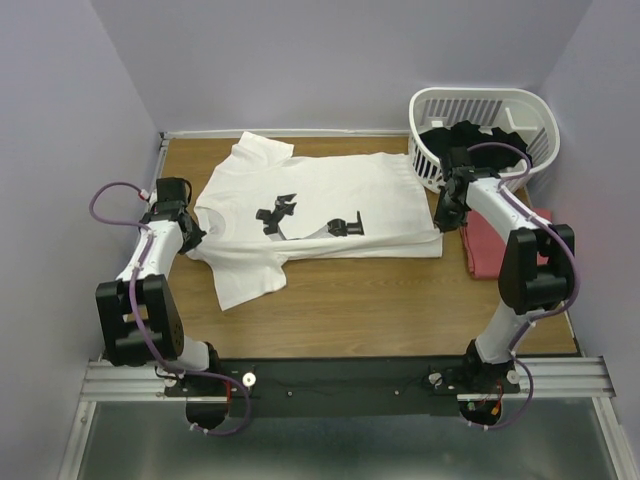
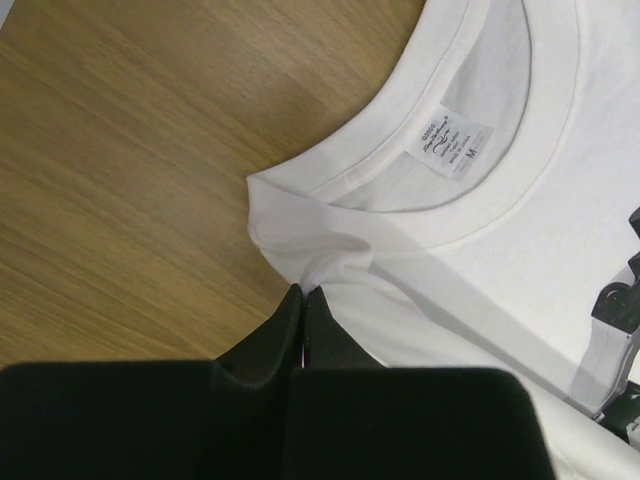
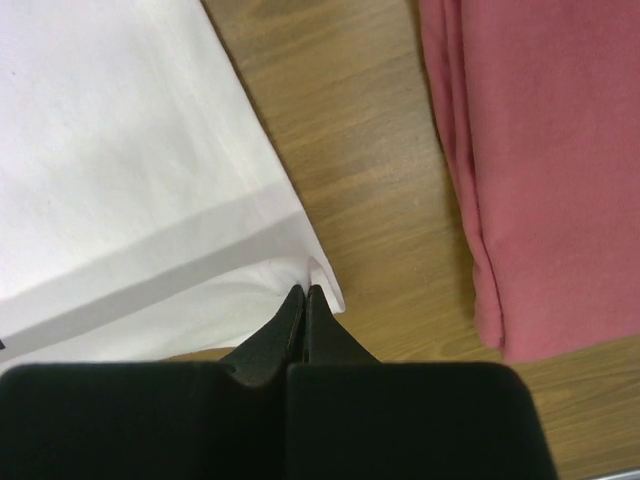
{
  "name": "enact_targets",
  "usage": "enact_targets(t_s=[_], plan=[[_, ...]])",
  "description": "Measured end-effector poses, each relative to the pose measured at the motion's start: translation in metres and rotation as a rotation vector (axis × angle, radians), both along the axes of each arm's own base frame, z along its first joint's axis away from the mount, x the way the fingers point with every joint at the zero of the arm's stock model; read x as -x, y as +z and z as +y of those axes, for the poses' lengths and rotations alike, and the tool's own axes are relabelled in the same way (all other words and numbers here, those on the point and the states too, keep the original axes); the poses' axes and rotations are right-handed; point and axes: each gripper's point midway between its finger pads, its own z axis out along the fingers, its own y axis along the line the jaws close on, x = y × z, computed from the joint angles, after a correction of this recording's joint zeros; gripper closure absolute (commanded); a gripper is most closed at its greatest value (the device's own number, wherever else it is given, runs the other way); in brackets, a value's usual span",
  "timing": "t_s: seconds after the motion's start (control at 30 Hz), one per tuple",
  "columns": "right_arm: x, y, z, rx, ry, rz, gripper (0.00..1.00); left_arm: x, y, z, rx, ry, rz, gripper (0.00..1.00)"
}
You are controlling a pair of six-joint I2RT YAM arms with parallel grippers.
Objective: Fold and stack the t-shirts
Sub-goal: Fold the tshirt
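The white t-shirt [image 1: 330, 205] lies spread at the centre of the table [image 1: 380, 300], collar toward 9 o'clock. The left gripper [image 2: 303, 292] pinches its shoulder beside the collar. The right gripper [image 3: 305, 292] pinches its hem near the corner at 3 o'clock. Near that corner lies the folded red t-shirt [image 3: 540, 170]. The basket [image 1: 520, 105] at 1 o'clock holds dark clothes [image 1: 470, 135].
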Motion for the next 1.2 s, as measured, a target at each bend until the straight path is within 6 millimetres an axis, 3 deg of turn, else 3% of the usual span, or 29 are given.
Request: enact_targets(t_s=[1.2], plan=[[-0.055,-0.011,0.002,0.012,0.0,-0.141,0.99,-0.028,-0.021,0.005,-0.004,0.014,0.001,1.0]])
